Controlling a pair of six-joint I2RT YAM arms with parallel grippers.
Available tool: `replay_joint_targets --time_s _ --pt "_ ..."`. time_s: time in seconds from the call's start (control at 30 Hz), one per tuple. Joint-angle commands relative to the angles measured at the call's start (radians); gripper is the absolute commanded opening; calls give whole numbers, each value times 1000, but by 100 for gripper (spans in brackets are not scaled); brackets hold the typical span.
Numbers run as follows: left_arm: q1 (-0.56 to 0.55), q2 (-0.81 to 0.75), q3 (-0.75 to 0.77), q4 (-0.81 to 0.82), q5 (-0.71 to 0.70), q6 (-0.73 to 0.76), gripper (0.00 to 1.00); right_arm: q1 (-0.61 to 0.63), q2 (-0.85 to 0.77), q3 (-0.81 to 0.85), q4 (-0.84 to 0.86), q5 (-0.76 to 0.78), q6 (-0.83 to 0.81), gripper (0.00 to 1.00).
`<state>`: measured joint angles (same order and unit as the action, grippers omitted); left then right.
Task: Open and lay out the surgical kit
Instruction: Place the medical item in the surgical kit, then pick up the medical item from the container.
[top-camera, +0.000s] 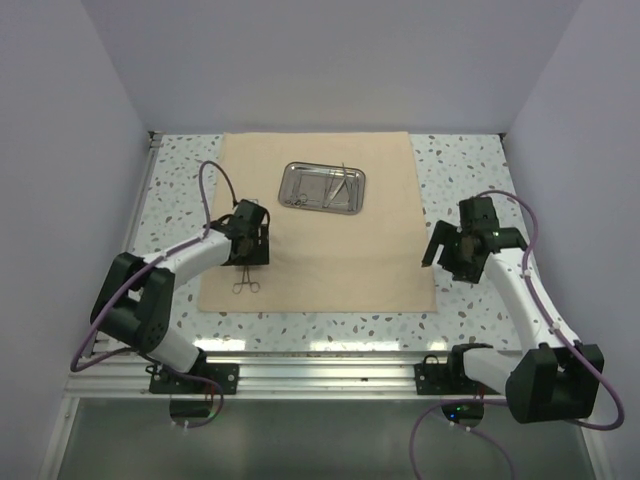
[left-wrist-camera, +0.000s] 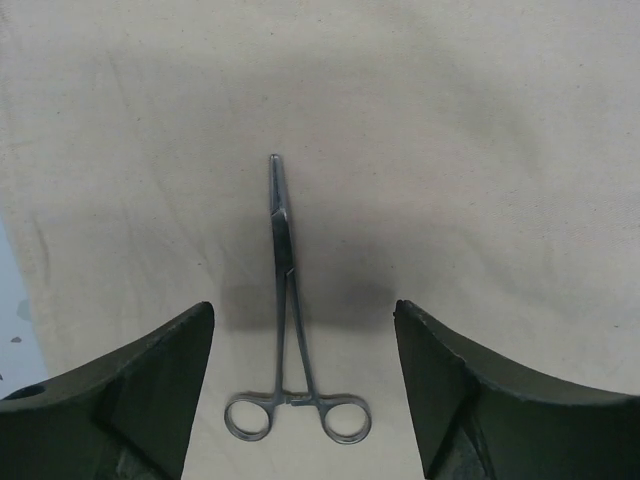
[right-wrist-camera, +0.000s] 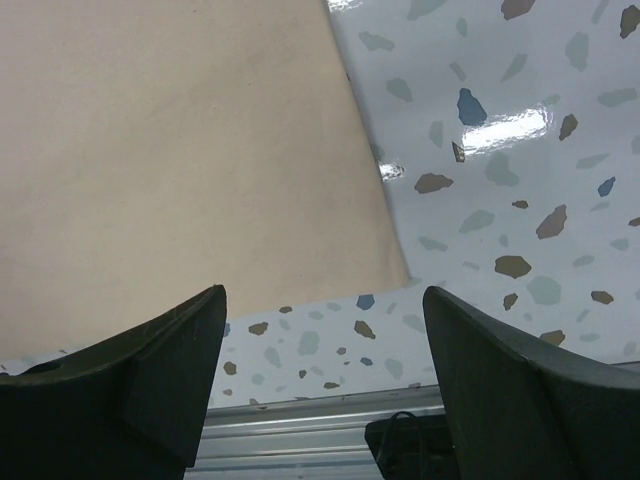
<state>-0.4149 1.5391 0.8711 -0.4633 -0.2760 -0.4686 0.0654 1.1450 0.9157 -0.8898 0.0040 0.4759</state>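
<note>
The beige cloth wrap (top-camera: 330, 240) lies spread flat across the middle of the table. At its far side sits the steel tray (top-camera: 321, 187), holding several thin instruments (top-camera: 335, 185). One scissor-like clamp (left-wrist-camera: 288, 330) lies flat on the cloth near its front left corner, rings toward the arm; the top view shows this clamp (top-camera: 246, 284) just below my left gripper. My left gripper (left-wrist-camera: 303, 320) hovers over it, open, one finger (left-wrist-camera: 150, 390) on each side and neither touching it. My right gripper (top-camera: 442, 265) hangs open and empty past the cloth's right edge.
The speckled tabletop (right-wrist-camera: 500, 200) surrounds the cloth (right-wrist-camera: 180, 150). A metal rail (right-wrist-camera: 300, 430) runs along the near table edge, carrying both arm bases. White walls close in the table on the left, right and back.
</note>
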Motion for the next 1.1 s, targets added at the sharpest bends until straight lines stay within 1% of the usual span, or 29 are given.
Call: replay_joint_targets --time_s 0.0,0.1,0.13,0.2,0.23,0.3,0.33,0.37,0.4,0.43,0.47,0.5,0.57,0.6,0.8,0.9,1.07 --pt "-2 10 66 22 -12 -27 77 5 -31 18 -15 -27 -20 83" --pt "-2 -25 159 -38 -32 -7 80 5 -44 26 -27 -22 -20 83" --pt "-2 -30 224 -50 -37 1 80 7 -48 28 -31 -22 -19 83" --pt "-2 -16 299 -80 -35 30 80 5 -62 29 -38 -19 -17 83" --pt "-2 -2 378 -86 -31 45 80 7 -67 31 -43 -16 -14 83" --pt "-2 67 466 -95 -20 83 80 5 -74 32 -43 -10 -13 83" --pt "-2 99 550 -100 -16 93 79 7 -76 32 -44 -7 -11 83" --pt "-2 133 593 -104 -12 113 78 5 -77 34 -46 -6 -10 83" --pt "-2 206 636 -112 -14 116 77 5 -80 34 -47 -6 -8 84" --pt "-2 245 725 -129 -12 120 75 5 -83 35 -47 -6 -7 84" --pt "-2 318 765 -130 -6 133 75 5 -85 37 -51 -6 -6 84" --pt "-2 352 837 -130 6 137 74 5 -87 37 -52 13 -5 84" --pt "-2 450 906 -143 20 145 73 5 -93 35 -54 24 -2 84" --pt "-2 479 966 -144 32 146 72 5 -94 35 -55 27 1 84" --pt "-2 680 1152 -153 72 156 71 5 -88 37 -61 57 12 84" --pt "-4 754 1212 -152 84 163 71 5 -71 38 -61 71 16 84" --pt "-2 841 1260 -144 90 165 71 5 -33 46 -55 86 17 84"
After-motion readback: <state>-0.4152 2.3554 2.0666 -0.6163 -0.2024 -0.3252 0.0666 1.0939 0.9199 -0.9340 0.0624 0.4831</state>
